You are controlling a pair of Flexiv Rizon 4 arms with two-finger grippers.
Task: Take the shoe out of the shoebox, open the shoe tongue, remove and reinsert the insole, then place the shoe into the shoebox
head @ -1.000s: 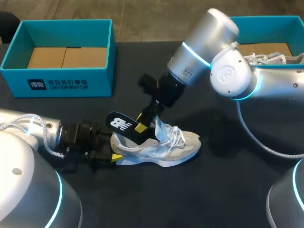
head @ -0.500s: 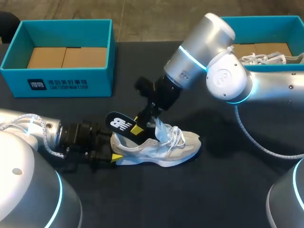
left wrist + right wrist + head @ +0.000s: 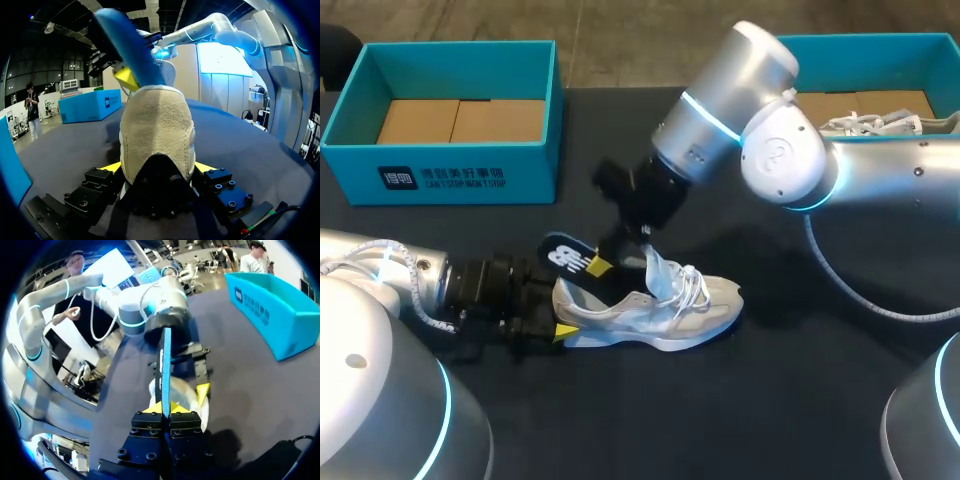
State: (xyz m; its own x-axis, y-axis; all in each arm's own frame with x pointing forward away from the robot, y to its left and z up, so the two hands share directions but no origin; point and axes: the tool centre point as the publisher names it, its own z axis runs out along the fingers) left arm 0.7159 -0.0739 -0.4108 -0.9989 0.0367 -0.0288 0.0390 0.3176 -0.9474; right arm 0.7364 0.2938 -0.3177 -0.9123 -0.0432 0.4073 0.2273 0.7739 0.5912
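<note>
Here, one white mesh sneaker (image 3: 655,305) is seen on its sole on the black table (image 3: 770,400), and one dark blue foam insole (image 3: 563,257) is tilted above its heel. Two grippers are counted: the left gripper (image 3: 156,167) is clamped on the sneaker's heel and the right gripper (image 3: 165,409) is pinched tight on the insole. Two teal cardboard boxes are set well behind the sneaker, the left shoebox (image 3: 470,175) and the right shoebox (image 3: 880,42) — a second white shoe (image 3: 880,122) lies in the latter.
</note>
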